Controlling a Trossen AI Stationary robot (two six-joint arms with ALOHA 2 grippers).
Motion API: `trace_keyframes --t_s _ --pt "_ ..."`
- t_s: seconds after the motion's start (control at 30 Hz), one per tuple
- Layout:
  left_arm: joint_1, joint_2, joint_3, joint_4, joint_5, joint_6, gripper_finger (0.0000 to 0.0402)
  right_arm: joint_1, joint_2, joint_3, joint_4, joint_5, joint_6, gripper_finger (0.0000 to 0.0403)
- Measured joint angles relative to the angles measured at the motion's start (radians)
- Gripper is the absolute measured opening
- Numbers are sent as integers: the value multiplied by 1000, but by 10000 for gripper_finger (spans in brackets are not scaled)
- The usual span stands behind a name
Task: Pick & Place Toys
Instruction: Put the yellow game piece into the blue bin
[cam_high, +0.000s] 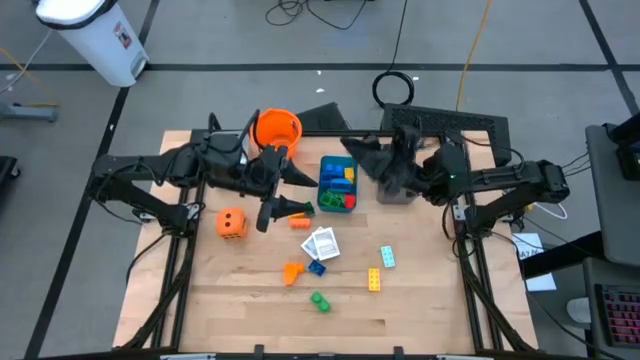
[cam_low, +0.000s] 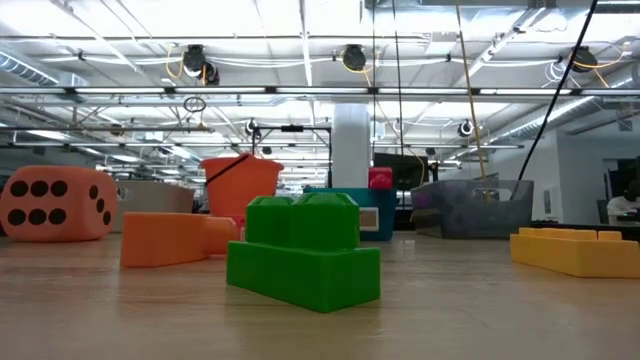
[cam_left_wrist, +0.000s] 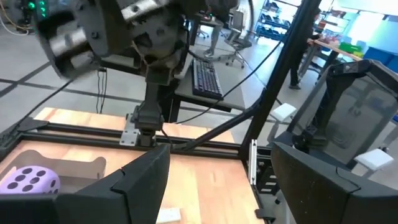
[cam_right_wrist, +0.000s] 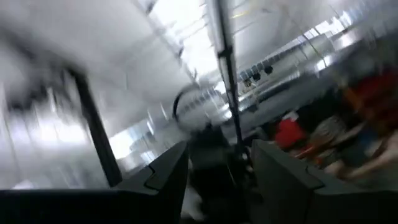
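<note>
Seen from above, the left gripper is held open and empty beside the orange die. The right gripper is raised near the grey tray, part-open, nothing visibly held. Bricks and cards are scattered mid-table; more bricks fill the teal tray.

Wooden table, orange die, scattered bricks, cards, trays
</note>
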Motion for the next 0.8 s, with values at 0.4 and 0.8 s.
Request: trace_keyframes --t_s 0.4,0.8 --pt "18 0 0 1 -1 -23 283 -34 -67 0 -375 -43 -1725 169" --pt "18 0 0 0 -9 -28 283 -80 -67 0 -481 23 -2237 169"
